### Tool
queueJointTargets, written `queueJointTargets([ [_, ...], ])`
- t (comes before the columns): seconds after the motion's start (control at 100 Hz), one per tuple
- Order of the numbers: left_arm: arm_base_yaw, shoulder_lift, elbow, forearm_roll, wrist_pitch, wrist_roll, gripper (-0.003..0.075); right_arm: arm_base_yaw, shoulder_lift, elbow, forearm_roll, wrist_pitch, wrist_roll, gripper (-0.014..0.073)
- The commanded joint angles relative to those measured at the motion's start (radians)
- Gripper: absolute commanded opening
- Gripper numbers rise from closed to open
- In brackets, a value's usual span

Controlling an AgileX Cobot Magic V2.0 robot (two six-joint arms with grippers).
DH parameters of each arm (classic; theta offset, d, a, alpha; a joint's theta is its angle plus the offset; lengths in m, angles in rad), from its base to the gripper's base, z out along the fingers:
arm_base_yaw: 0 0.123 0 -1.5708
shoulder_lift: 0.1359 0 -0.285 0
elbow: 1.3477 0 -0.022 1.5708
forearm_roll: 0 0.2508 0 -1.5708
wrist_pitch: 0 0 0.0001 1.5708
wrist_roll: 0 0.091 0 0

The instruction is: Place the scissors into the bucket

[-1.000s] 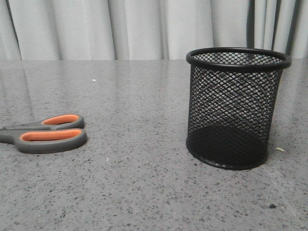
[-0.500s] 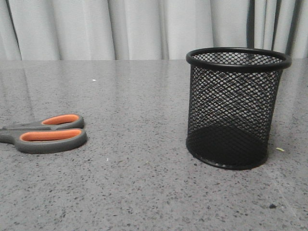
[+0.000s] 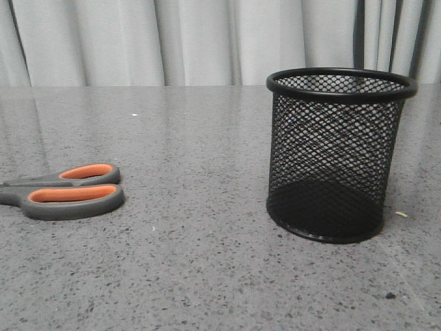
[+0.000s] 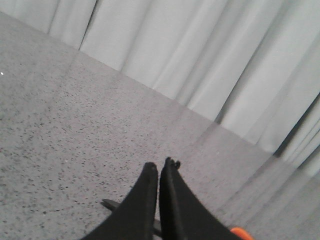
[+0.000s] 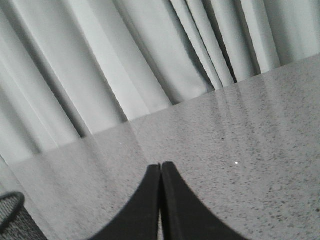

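The scissors [image 3: 69, 192] lie flat on the grey table at the left of the front view, grey handles with orange lining showing, blades cut off by the frame edge. The black wire-mesh bucket [image 3: 339, 152] stands upright at the right and looks empty. Neither gripper shows in the front view. In the left wrist view my left gripper [image 4: 159, 166] is shut and empty above the table; a dark blade tip [image 4: 111, 204] and an orange bit of handle [image 4: 241, 233] peek out from under its fingers. My right gripper [image 5: 160, 166] is shut and empty; the bucket's rim [image 5: 11, 202] shows at that view's edge.
The speckled grey table [image 3: 207, 138] runs back to pale curtains [image 3: 193, 41]. A small pale crumb [image 3: 402, 214] and a dark speck [image 3: 391, 295] lie near the bucket.
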Motion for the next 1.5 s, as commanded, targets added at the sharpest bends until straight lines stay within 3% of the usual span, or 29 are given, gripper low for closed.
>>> queueJointTargets([
  [0.0,-0.004,-0.024,0.035,-0.170,-0.079,-0.011,-0.0020,-0.007,-0.022,-0.016,0.064,-0.075,-0.004,-0.0056],
  [0.16,-0.004,-0.024,-0.030,-0.229,-0.054,-0.008,-0.0020,-0.007,-0.017,-0.109,0.053,0.028,-0.004,-0.0055],
  [0.31,-0.004,0.014,-0.174,-0.118,0.067,-0.001,-0.0020,-0.007,0.062,-0.250,0.007,0.200,-0.004,-0.0053],
  [0.59,-0.004,0.330,-0.634,0.253,0.527,-0.001,-0.0020,-0.007,0.466,-0.656,-0.171,0.654,-0.004,-0.0054],
  [0.76,-0.004,0.526,-0.850,0.305,0.773,0.000,-0.0020,-0.007,0.671,-0.865,-0.195,0.878,-0.004,-0.0055],
  [0.95,-0.004,0.644,-0.920,0.299,0.833,0.000,-0.0019,-0.007,0.814,-0.979,-0.201,1.029,-0.015,-0.0055],
  [1.09,-0.004,0.688,-0.923,0.289,0.870,0.053,-0.0017,-0.007,0.849,-1.008,-0.201,1.057,-0.034,-0.0051],
  [1.21,-0.004,0.722,-0.923,0.242,0.921,0.122,0.0027,-0.007,0.850,-1.009,-0.201,1.067,-0.058,0.0050],
  [1.4,-0.004,0.777,-0.923,0.139,0.975,0.218,0.0239,-0.007,0.850,-1.009,-0.201,1.056,-0.057,0.0435],
  [1.49,-0.004,0.795,-0.923,0.085,0.990,0.267,0.0335,-0.007,0.850,-1.009,-0.198,1.054,-0.057,0.0466],
])
